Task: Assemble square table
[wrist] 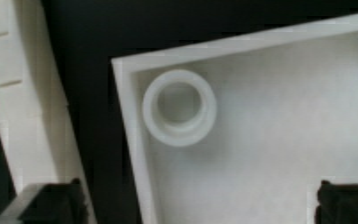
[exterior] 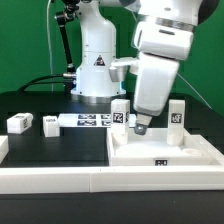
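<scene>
Square table top (exterior: 185, 150) lies rim-up at the counter's (exterior: 60, 150) edge nearest the exterior camera, toward the exterior view's right. The end effector (exterior: 140, 124) hovers above one near corner, over a round socket (wrist: 179, 108), its fingers (wrist: 48, 203) spread wide and holding nothing. One upright leg (exterior: 120, 112) and a second leg (exterior: 177, 113) stand along the far rim.

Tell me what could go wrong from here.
1. The open fingers hang over the top's corner by its socket; coming down, they could catch the raised rim.
2. An upright leg stands close beside the arm; a sideways swing might topple it.
</scene>
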